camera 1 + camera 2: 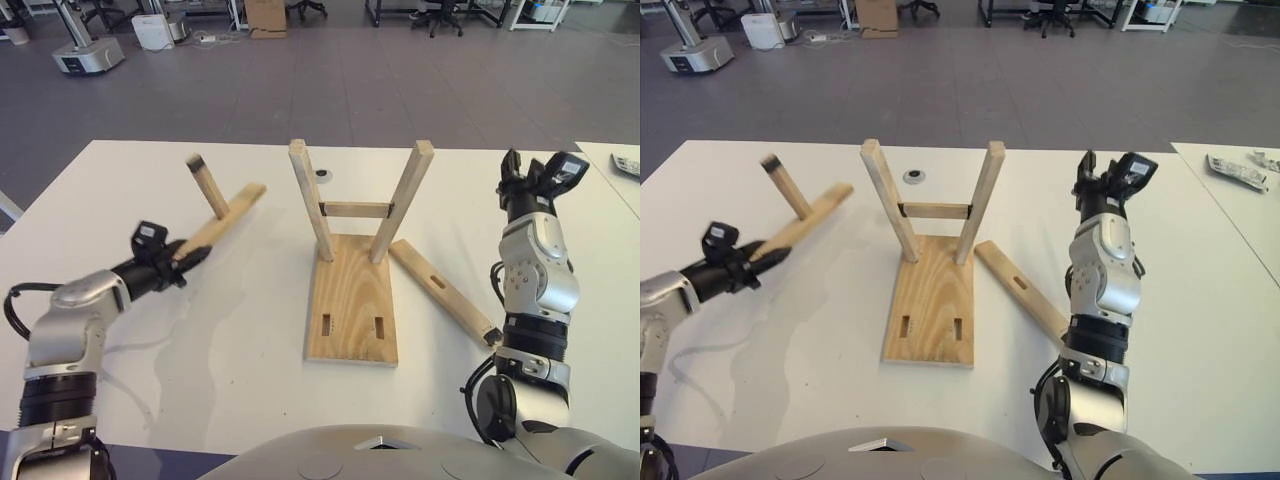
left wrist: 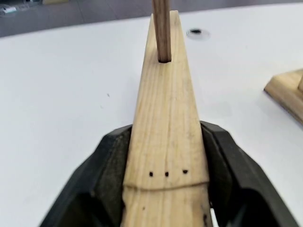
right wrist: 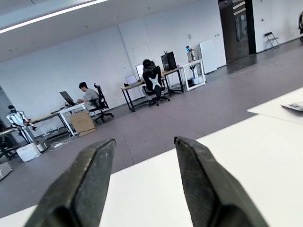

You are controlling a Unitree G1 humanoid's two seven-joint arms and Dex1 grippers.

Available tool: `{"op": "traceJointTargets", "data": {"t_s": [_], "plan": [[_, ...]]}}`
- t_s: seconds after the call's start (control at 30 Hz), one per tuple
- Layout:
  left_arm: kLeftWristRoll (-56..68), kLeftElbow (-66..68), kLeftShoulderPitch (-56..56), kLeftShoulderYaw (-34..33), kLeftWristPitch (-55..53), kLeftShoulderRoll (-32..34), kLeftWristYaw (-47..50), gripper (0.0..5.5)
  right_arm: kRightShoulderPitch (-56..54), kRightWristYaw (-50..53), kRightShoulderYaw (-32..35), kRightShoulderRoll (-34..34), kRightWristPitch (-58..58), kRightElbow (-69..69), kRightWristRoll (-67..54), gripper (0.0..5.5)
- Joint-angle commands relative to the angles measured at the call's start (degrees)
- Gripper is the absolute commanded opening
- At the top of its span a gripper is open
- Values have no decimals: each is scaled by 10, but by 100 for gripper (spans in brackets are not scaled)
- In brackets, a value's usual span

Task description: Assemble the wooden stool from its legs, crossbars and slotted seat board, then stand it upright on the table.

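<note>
As the white counter (image 1: 120, 180) is viewed from above, the seat board (image 1: 352, 310) is laid flat at its middle, two legs (image 1: 311, 200) stood upright in it and joined by a crossbar (image 1: 356, 210). A loose slotted leg (image 1: 444, 290) is laid just right of the board. At left, another leg (image 1: 222, 218), with a second crossbar (image 1: 208, 185) stuck in it, is clenched by the left pincer (image 1: 183, 256). The right pincer (image 1: 530, 172) is held raised, released.

Seat board (image 1: 352, 300), loose leg (image 1: 441, 285) on table (image 1: 200, 340)
</note>
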State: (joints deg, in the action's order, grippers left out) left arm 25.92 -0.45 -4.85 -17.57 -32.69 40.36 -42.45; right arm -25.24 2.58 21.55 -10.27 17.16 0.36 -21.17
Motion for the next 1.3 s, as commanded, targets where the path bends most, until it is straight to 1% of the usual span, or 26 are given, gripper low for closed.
{"op": "traceJointTargets", "data": {"t_s": [0.03, 0.1, 0.17, 0.23, 0.3, 0.4, 0.57, 0.7, 0.77, 0.97, 1.1, 1.27, 1.3], "plan": [[109, -16, -128, -79, -67, 73, -48, 203, -93, -66, 8, -33, 65, -52, -109, 248], [188, -34, -199, -97, -124, 72, -43, 203, -149, -94, 27, -39, 107, -56, -201, 283], [262, -64, -241, -96, -182, 70, -44, 203, -199, -128, 37, -43, 148, -56, -292, 326], [348, -82, -281, -100, -235, 55, -31, 203, -237, -154, 42, -36, 202, -48, -395, 355], [415, -90, -314, -98, -263, 29, -1, 203, -252, -181, 30, -30, 260, -42, -480, 391], [441, -102, -325, -69, -280, 15, 14, 203, -241, -218, -3, -30, 313, -51, -540, 447], [483, -106, -336, -51, -290, 1, 25, 203, -245, -207, -14, -22, 338, -27, -591, 535], [524, -111, -329, -39, -297, -13, 29, 203, -248, -192, -17, -15, 340, -3, -611, 540], [546, -114, -322, -31, -305, -19, 30, 203, -253, -188, -9, -8, 348, 11, -655, 540], [587, -129, -307, -19, -309, -28, 45, 203, -255, -192, -12, -16, 370, 25, -741, 429], [606, -124, -310, -19, -303, -31, 66, 203, -249, -191, -20, -24, 374, 26, -755, 350], [621, -122, -311, -17, -300, -33, 92, 203, -242, -181, -26, -29, 366, 21, -761, 269], [626, -122, -308, -17, -302, -32, 93, 203, -241, -183, -26, -29, 365, 19, -760, 244]]}}
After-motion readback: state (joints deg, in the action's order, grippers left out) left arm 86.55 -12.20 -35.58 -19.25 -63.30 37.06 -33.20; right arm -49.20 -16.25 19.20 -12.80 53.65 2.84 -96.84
